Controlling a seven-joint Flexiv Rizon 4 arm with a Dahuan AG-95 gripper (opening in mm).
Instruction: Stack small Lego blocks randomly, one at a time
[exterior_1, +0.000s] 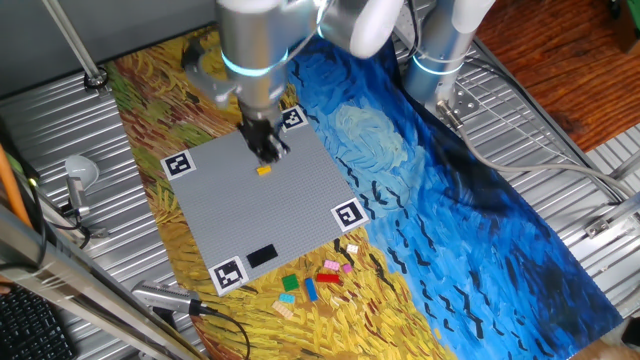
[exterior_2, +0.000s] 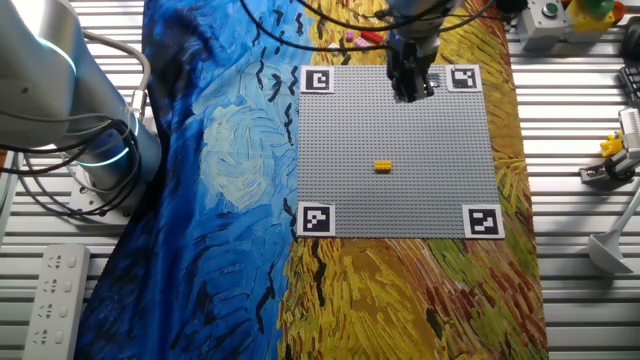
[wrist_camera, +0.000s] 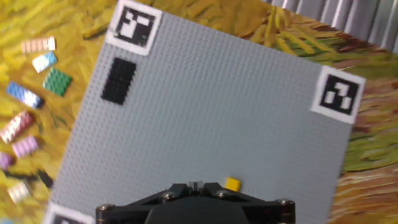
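The gripper hangs over the grey baseplate; its fingers are closed. An orange-yellow brick sits well below the fingertips and off to one side (on the studs), the other loose bricks well apart.

Matt grey studded plastic baseplate on painted cloth

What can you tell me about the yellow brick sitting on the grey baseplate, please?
The yellow brick is a tiny orange-yellow piece, seemingly plastic, lying flat on the grey baseplate, roughly mid-plate. It touches only the plate; no other brick is stacked on it. The gripper is above the plate and off to one side of it, not touching. In the hand view the brick shows just beyond the gripper housing. Its studs are too small to make out.
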